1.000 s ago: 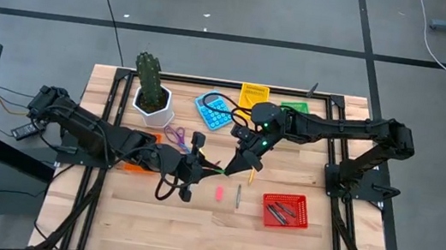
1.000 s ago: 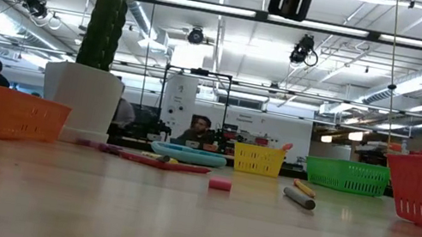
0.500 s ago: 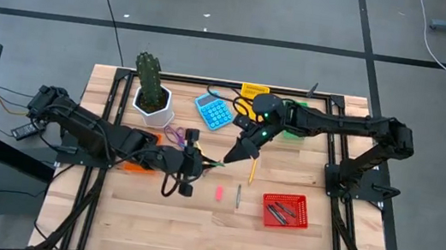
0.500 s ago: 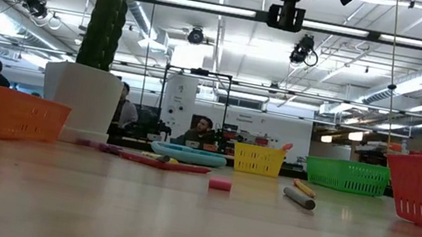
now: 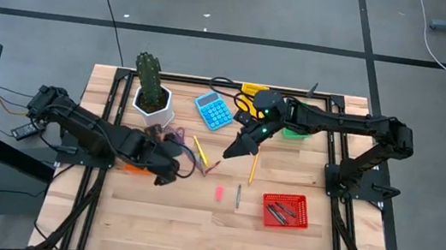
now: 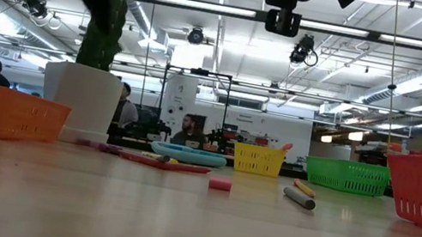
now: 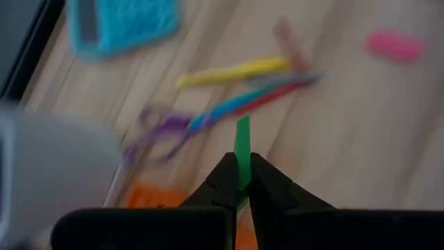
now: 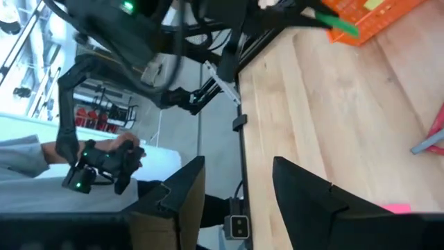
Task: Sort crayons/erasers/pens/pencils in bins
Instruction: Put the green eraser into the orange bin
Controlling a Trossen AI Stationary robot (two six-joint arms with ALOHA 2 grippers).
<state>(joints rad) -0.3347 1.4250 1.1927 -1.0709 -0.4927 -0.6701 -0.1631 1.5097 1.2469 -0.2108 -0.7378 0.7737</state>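
Note:
My left gripper [image 7: 241, 165] is shut on a green stick [image 7: 242, 139], above the right end of the orange bin [image 8: 368, 17], slanting down. My right gripper [image 8: 236, 194] hangs open over the table's middle [image 5: 231, 149], holding nothing. On the wood lie a pink eraser [image 5: 218, 193], a grey pen [image 5: 237, 196], an orange pencil [image 5: 253, 168] and a yellow pencil [image 5: 199, 149]. The red bin [image 5: 285, 210] holds dark sticks. The yellow bin [image 5: 254, 88] and the green bin [image 5: 294, 133] stand at the far side, partly under the right arm. My left gripper pinches one end of the green stick [image 7: 241, 182] between its two fingertips. The stick juts out forward along the fingers. The fingers slant down from the table's left side. The stick is lifted clear of the table.
Purple scissors [image 5: 176, 140] lie beside the white plant pot [image 5: 155, 106], with a blue calculator [image 5: 213, 109] farther right. A short brown stick [image 5: 210, 166] lies near the yellow pencil. Bare wood stretches along the near edge [image 5: 184, 223]. People stand in the room behind.
My left gripper has swung back from the table's middle toward the orange bin, rolling and tipping downward, with the green stick still in it. My right gripper has shifted only slightly, toward the far side.

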